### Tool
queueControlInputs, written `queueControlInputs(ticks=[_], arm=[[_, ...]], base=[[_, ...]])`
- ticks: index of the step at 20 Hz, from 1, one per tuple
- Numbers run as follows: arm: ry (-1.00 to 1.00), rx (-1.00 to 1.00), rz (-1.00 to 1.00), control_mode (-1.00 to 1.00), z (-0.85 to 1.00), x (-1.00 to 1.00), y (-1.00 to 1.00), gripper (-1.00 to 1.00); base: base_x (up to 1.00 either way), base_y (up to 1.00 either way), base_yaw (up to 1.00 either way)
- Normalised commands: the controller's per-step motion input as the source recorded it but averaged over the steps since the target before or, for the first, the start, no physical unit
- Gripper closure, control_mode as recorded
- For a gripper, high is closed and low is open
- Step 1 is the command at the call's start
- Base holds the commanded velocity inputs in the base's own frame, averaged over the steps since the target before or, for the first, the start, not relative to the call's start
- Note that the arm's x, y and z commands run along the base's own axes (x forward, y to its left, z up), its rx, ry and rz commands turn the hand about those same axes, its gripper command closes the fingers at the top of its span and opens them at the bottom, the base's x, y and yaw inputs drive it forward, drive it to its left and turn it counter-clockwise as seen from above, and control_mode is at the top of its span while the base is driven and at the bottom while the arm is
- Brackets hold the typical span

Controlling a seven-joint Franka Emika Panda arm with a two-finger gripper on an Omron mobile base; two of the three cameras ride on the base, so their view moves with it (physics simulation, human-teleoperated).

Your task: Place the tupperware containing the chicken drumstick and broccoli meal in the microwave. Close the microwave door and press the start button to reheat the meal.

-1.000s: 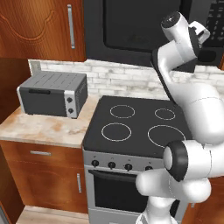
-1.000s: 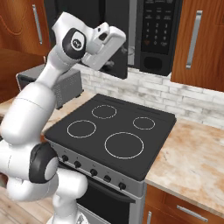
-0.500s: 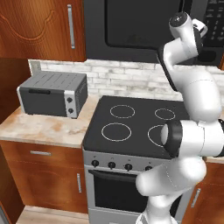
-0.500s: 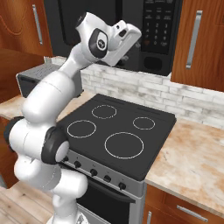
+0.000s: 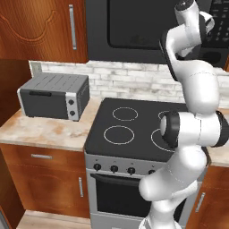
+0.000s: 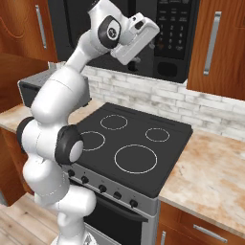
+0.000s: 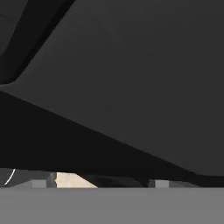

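The microwave (image 5: 152,27) is mounted above the stove (image 5: 134,129), its door (image 5: 129,27) closed, its keypad (image 6: 174,21) at its right side. Keypad markings are seen as small pale specks; the digits can just be read. The gripper (image 6: 150,29) is raised in front of the microwave, just left of the keypad; its fingertips are hidden behind the hand, and the jaws are taken to stand wide with nothing seen between them. A dark, blurred surface is seen in the hand view. A grey toaster oven (image 5: 53,96) stands on the counter (image 5: 49,132) left of the stove. The microwave's top is cut off.
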Motion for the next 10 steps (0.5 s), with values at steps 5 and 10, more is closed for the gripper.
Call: queueControlInputs(ticks=[5, 10], arm=[[-0.06, -0.15, 0.0, -1.0, 0.0, 0.09, -0.01, -1.0], [-0.16, -0.13, 0.0, -1.0, 0.0, -0.07, -0.29, -1.0]], base=[[0.0, 0.0, 0.0], [0.0, 0.0, 0.0]])
